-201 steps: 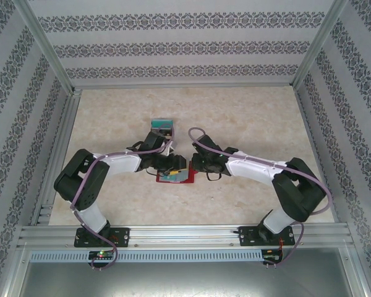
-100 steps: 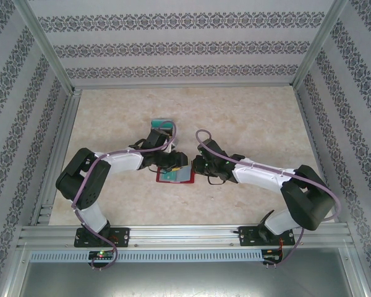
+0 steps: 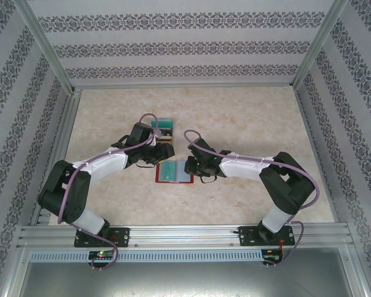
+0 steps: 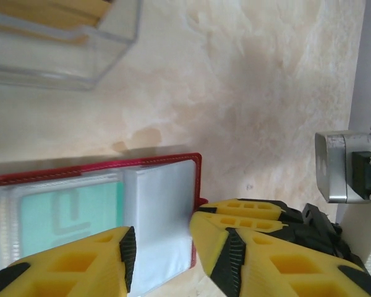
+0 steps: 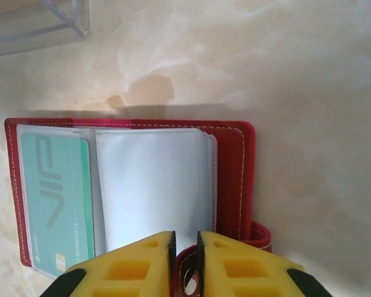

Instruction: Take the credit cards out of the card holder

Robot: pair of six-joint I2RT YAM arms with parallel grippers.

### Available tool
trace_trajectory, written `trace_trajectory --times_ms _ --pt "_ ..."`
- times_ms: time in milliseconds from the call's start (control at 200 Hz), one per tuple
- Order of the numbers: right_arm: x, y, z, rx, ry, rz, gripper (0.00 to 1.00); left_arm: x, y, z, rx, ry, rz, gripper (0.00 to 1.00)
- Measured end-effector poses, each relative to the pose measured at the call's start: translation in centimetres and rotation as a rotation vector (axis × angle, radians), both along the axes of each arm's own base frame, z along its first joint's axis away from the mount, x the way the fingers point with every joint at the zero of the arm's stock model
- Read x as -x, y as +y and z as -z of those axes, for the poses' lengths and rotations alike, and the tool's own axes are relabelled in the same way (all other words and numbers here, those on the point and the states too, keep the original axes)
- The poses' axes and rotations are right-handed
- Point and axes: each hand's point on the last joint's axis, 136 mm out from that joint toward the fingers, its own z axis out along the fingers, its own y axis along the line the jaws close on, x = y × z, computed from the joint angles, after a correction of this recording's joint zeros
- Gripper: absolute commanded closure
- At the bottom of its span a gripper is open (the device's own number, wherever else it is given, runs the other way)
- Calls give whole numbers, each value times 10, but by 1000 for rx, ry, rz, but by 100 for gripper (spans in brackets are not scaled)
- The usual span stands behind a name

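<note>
The red card holder point(image 3: 174, 172) lies open and flat on the table. Its clear sleeves point(image 5: 154, 185) face up, and a green credit card point(image 5: 55, 198) sits in the left sleeve. My right gripper point(image 5: 185, 257) is at the holder's right edge, shut on the little red closing tab point(image 5: 260, 234). My left gripper point(image 4: 176, 253) hovers part open well above the holder's back edge, on the green card's side, with nothing between its fingers. The green card point(image 4: 68, 216) shows in front of it. The right gripper's yellow fingers point(image 4: 247, 210) lie beside the holder's edge.
A clear plastic box point(image 3: 162, 129) holding cards stands just behind the holder, close to the left wrist; it also shows as the box point(image 4: 62, 43) and the box point(image 5: 37, 25). Marble tabletop stretches around, bounded by the aluminium frame point(image 3: 55, 154).
The left gripper has pulled back off the holder toward the clear box, uncovering the open holder. The right gripper has stayed at the holder's right edge while its arm shifted.
</note>
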Motion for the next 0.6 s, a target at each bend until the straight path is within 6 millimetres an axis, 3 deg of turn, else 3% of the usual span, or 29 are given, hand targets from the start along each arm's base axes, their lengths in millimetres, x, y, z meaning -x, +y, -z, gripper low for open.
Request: trace_trajectory --times_ms 45,220,330,510,600 --pt "-1 1 -2 7 -5 -8 70 3 6 4 -14 13 -11 53" --pt "-3 4 -11 53 -32 -34 65 25 20 33 -66 106 -23 55" --pt "-1 1 -18 105 -53 -48 58 30 25 40 -87 127 -32 57" --pt "-4 9 -54 157 -131 -82 57 28 32 38 -105 114 -57 61" --pt "-9 23 -75 145 -178 -108 64 26 37 35 -107 99 -76 63"
